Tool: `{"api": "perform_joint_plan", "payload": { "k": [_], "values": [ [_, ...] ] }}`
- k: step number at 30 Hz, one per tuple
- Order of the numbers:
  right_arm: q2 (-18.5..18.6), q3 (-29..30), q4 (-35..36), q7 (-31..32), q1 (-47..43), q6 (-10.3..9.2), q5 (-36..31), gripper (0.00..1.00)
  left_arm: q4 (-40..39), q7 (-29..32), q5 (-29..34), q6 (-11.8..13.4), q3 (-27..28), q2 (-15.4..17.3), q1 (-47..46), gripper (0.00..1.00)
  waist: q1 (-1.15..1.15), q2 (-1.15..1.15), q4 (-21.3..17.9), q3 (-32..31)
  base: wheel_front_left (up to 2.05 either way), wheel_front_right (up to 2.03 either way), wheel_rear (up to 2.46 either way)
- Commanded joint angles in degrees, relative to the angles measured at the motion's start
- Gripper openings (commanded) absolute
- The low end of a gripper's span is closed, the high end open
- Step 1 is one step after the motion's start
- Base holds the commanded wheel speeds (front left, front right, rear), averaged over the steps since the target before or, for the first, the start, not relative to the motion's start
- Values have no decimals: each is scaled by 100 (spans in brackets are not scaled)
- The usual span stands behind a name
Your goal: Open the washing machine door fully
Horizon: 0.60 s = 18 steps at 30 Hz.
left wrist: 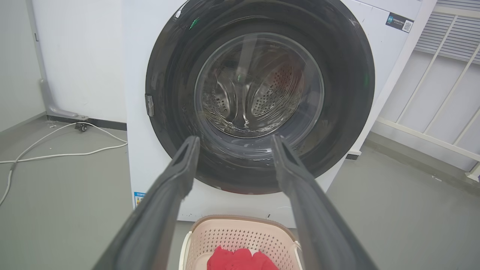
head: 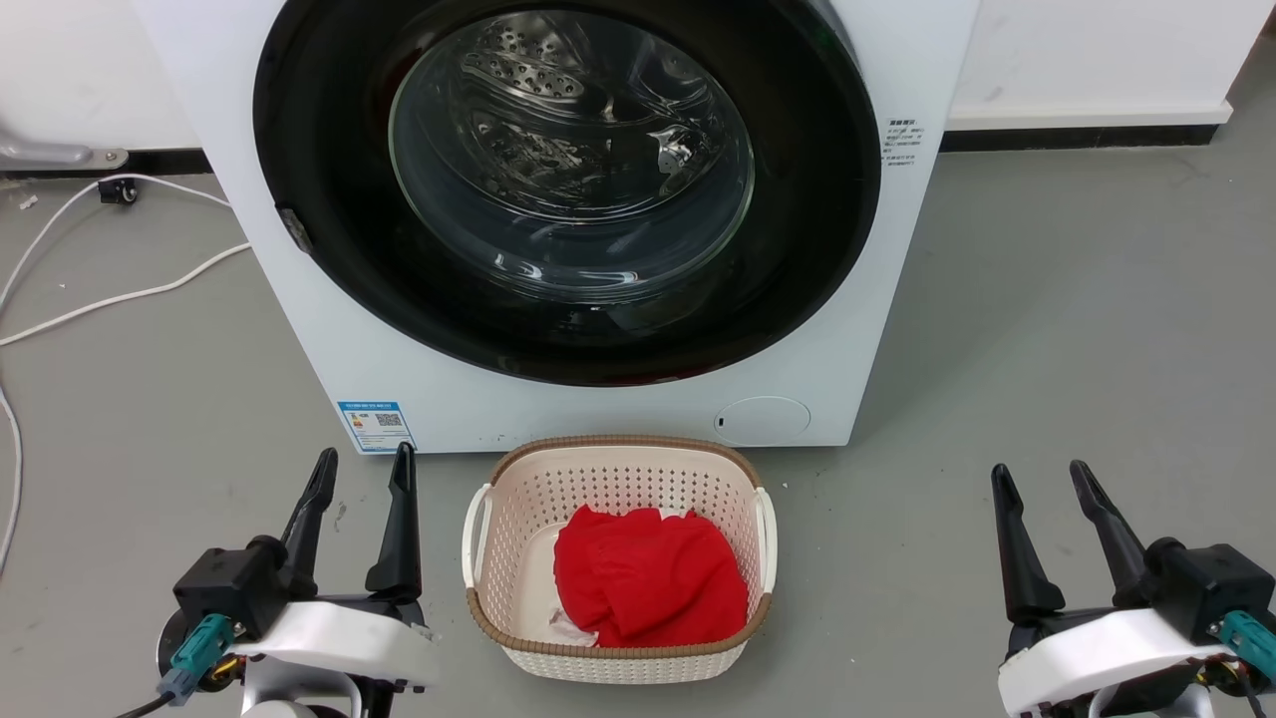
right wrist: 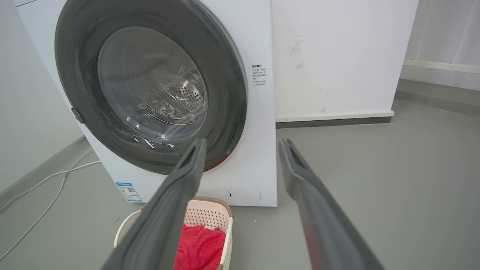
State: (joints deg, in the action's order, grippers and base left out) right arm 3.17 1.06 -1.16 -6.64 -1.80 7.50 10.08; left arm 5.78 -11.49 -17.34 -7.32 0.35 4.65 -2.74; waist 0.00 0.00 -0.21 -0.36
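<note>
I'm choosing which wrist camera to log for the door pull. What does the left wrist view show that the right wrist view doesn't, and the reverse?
Left wrist view's own: the open left claw, a dark sticker at the machine top corner, and a caster on the floor.
Right wrist view's own: the open right claw, a text label beside the door, and a scuffed wall.
Shared: the door, shut, its latch tab, the basket with red cloth, the blue label and the cable.
</note>
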Motion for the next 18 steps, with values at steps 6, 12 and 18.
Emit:
{"api": "perform_joint_plan", "payload": {
  "k": [6, 12, 18],
  "values": [
    [-24, -23, 74, -52, -44, -2, -330, 100, -24, -102, 361, 17, -2, -6, 1, 100, 0, 0, -3, -2, 0, 0, 0],
    [-28, -50, 93, -71, -76, -2, -557, 100, -34, -171, 646, 27, 8, -18, 31, 100, 0, 0, -12, 2, 0, 0, 0],
    [-33, -67, 96, -105, -103, -2, -775, 100, -47, -240, 904, 32, 5, -34, 64, 100, 0, 0, -21, 6, 0, 0, 0]
  ]
}}
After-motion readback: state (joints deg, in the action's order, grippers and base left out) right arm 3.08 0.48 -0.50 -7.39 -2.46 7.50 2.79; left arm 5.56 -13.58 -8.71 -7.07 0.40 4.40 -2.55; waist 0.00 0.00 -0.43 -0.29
